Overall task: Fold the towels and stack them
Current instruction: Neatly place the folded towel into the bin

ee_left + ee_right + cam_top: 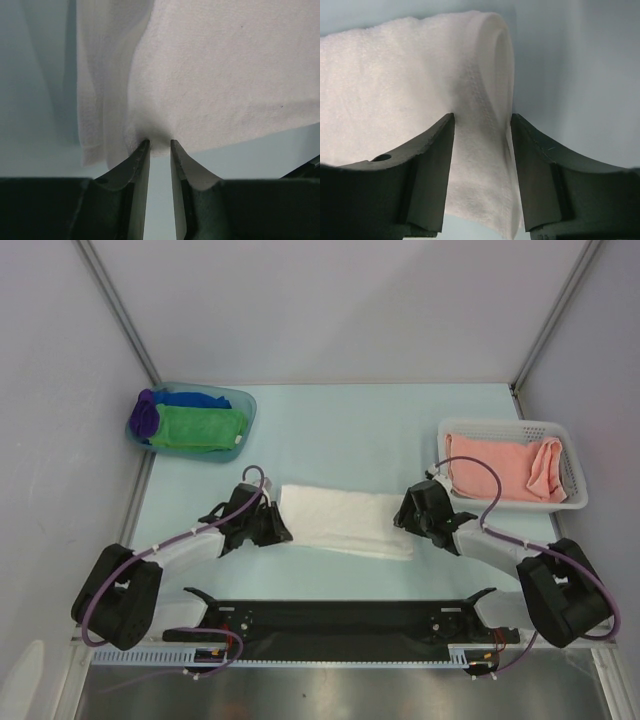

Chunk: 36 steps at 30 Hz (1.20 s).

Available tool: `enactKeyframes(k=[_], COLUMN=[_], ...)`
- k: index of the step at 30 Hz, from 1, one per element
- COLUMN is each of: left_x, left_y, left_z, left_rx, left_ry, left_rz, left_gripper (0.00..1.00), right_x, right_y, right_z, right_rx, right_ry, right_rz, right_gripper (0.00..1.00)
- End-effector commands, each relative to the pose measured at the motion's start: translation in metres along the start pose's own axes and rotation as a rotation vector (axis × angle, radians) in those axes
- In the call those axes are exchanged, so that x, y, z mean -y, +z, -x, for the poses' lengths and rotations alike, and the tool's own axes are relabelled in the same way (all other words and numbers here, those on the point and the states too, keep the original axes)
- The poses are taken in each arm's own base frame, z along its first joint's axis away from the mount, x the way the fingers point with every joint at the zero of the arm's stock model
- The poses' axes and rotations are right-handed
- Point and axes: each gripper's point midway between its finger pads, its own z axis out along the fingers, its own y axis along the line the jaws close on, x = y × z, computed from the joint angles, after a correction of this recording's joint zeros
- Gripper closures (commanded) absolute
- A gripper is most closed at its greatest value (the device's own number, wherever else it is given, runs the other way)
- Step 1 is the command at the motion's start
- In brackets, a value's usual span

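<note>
A white towel (pixel 345 523), folded into a long strip, lies across the middle of the table. My left gripper (pixel 272 525) is at its left end. In the left wrist view the fingers stand narrowly apart and have the towel's edge (pixel 200 75) at their very tips (pixel 160 144), not yet pinched. My right gripper (pixel 410 515) is at the right end. There the cloth (pixel 395 75) fills the gap between the fingers (pixel 482 125) and is not yet squeezed. A salmon pink towel (pixel 500 468) lies in the basket. Green (pixel 198 427), blue (pixel 195 398) and purple (pixel 146 412) towels lie in the tub.
A translucent blue tub (pixel 243 430) stands at the back left of the table. A white mesh basket (pixel 572 475) stands at the right edge. Grey walls close the table in on three sides. A black bar (pixel 340 618) runs between the arm bases at the near edge.
</note>
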Motion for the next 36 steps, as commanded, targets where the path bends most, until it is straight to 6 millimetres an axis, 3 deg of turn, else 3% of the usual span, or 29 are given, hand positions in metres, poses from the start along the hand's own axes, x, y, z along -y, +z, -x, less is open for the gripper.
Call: enactKeyframes(k=[1, 7, 10, 11, 12, 14, 18, 19, 21, 22, 25, 26, 28, 29, 31, 32, 36], left_x=[0.007, 0.024, 0.046, 0.053, 0.070, 0.078, 0.106, 0.110, 0.114, 0.114, 0.105, 0.103, 0.097, 0.098, 0.095, 0.094, 0.094], left_y=[0.001, -0.014, -0.031, -0.036, -0.049, -0.063, -0.100, -0.107, -0.112, -0.114, -0.108, -0.106, -0.101, -0.099, -0.095, -0.092, -0.091], left_z=[0.008, 0.023, 0.039, 0.045, 0.063, 0.070, 0.095, 0.098, 0.098, 0.099, 0.093, 0.092, 0.087, 0.086, 0.082, 0.081, 0.075], left_rx=[0.039, 0.068, 0.093, 0.102, 0.144, 0.153, 0.232, 0.253, 0.258, 0.265, 0.252, 0.249, 0.233, 0.225, 0.214, 0.205, 0.186], left_ry=[-0.002, 0.042, 0.074, 0.104, 0.135, 0.183, 0.259, 0.274, 0.289, 0.305, 0.331, 0.336, 0.344, 0.348, 0.356, 0.359, 0.370], left_rz=[-0.022, -0.059, -0.114, -0.131, -0.167, -0.167, -0.219, -0.231, -0.249, -0.250, -0.229, -0.220, -0.211, -0.218, -0.219, -0.217, -0.235], left_gripper=[0.72, 0.73, 0.73, 0.73, 0.73, 0.73, 0.72, 0.72, 0.72, 0.72, 0.72, 0.72, 0.72, 0.72, 0.73, 0.73, 0.73], right_x=[0.012, 0.019, 0.019, 0.018, 0.009, 0.012, 0.007, -0.005, -0.005, -0.016, -0.012, -0.024, -0.022, -0.030, -0.021, -0.026, -0.014], right_y=[0.009, 0.006, 0.004, 0.004, 0.003, -0.001, -0.013, -0.017, -0.021, -0.024, -0.027, -0.031, -0.029, -0.030, -0.026, -0.028, -0.038], right_z=[-0.026, -0.031, -0.029, -0.029, -0.021, -0.019, 0.005, 0.025, 0.038, 0.060, 0.086, 0.104, 0.121, 0.135, 0.148, 0.161, 0.186], right_rx=[-0.103, -0.109, -0.122, -0.133, -0.123, -0.123, -0.079, -0.013, 0.000, 0.060, 0.116, 0.156, 0.194, 0.219, 0.224, 0.244, 0.266], right_ry=[-0.034, -0.066, -0.092, -0.105, -0.124, -0.180, -0.273, -0.286, -0.316, -0.324, -0.398, -0.408, -0.460, -0.469, -0.498, -0.496, -0.527], right_rz=[-0.073, -0.131, -0.160, -0.175, -0.172, -0.235, -0.341, -0.357, -0.409, -0.427, -0.554, -0.562, -0.643, -0.650, -0.732, -0.745, -0.859], right_gripper=[0.48, 0.59, 0.74, 0.89, 0.96, 1.00, 1.00, 1.00, 1.00, 1.00, 1.00, 1.00, 1.00, 1.00, 1.00, 1.00, 1.00])
